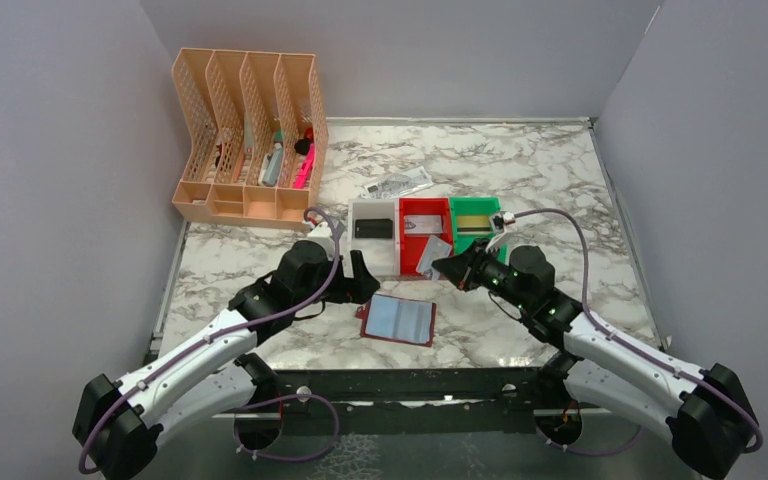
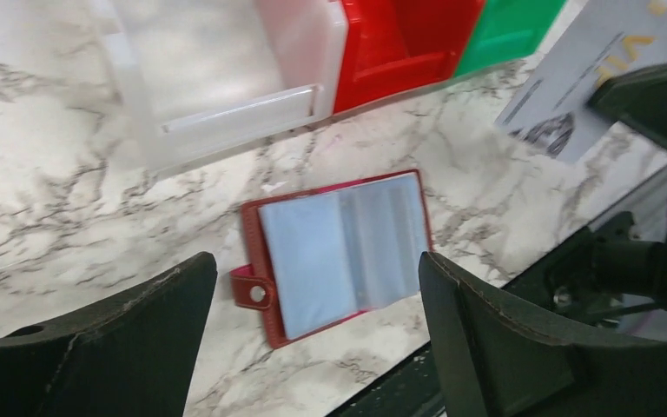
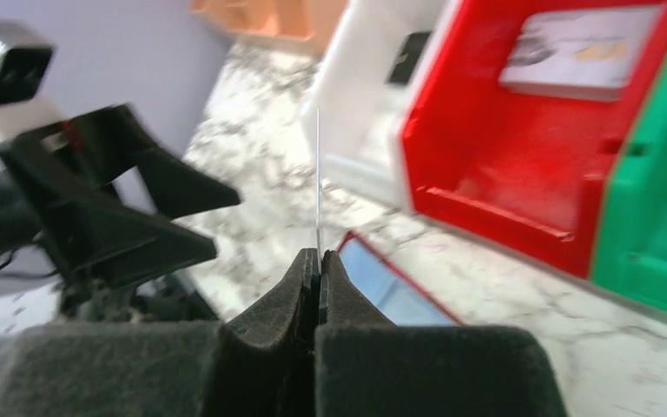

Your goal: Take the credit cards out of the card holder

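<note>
The card holder lies open on the marble, maroon with bluish sleeves and a side tab. My left gripper hovers open above it, fingers apart on either side, holding nothing. My right gripper is shut on a pale credit card, raised above the table in front of the red bin. That card shows edge-on above my right gripper's tips, and its printed face appears in the left wrist view. Other credit cards lie in the bins: black, pale, gold.
Three small bins stand side by side behind the holder: white, red, green. A peach file organiser sits at the back left. A white printed tag lies behind the bins. The table's front edge runs just below the holder.
</note>
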### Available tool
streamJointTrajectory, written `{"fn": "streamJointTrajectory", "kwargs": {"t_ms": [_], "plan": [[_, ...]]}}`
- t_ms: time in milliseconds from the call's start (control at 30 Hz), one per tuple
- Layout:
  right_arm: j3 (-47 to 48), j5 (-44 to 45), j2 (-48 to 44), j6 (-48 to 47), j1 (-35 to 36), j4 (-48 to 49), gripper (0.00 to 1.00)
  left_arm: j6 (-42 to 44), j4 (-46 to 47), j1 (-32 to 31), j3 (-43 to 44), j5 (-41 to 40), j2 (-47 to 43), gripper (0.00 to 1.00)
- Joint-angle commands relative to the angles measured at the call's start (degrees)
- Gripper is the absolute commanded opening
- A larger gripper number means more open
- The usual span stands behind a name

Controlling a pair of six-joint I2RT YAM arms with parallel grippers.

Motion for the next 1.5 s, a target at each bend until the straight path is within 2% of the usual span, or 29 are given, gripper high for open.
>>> {"fn": "streamJointTrajectory", "kwargs": {"t_ms": [0, 133, 267, 400, 733, 1000, 1267, 1467], "plan": [[4.9, 15.0, 0.1, -10.1, -0.4, -11.8, 0.01, 6.4, -9.6, 0.1, 3.6, -8.8, -1.5, 0.91], [8.3, 19.9, 4.5, -15.1, -0.3, -11.4, 0.01, 8.1, -12.5, 0.1, 5.4, -11.1, -2.5, 0.98], [13.7, 20.9, 12.1, -21.5, -0.3, -11.7, 0.01, 11.5, -15.9, 0.2, 9.2, -10.1, -3.0, 0.99], [20.7, 23.8, 20.2, -26.1, -0.3, -16.2, 0.01, 13.6, -16.1, 0.1, 7.2, -15.0, -4.3, 0.99], [33.4, 25.1, 35.1, -38.4, -0.3, -21.0, 0.01, 14.4, -14.7, 0.1, 7.2, -17.9, -6.2, 0.99], [39.8, 29.0, 42.4, -47.6, -0.3, -23.0, 0.01, 14.3, -14.7, 0.1, 6.8, -19.5, -8.5, 0.99], [41.2, 29.4, 47.3, -58.6, -0.3, -22.0, 0.01, 14.3, -14.6, 0.2, 7.0, -19.0, -8.0, 0.99], [42.0, 33.7, 50.6, -62.7, -0.3, -20.8, 0.02, 14.4, -14.6, 0.4, 6.9, -18.7, -8.0, 0.99]]}}
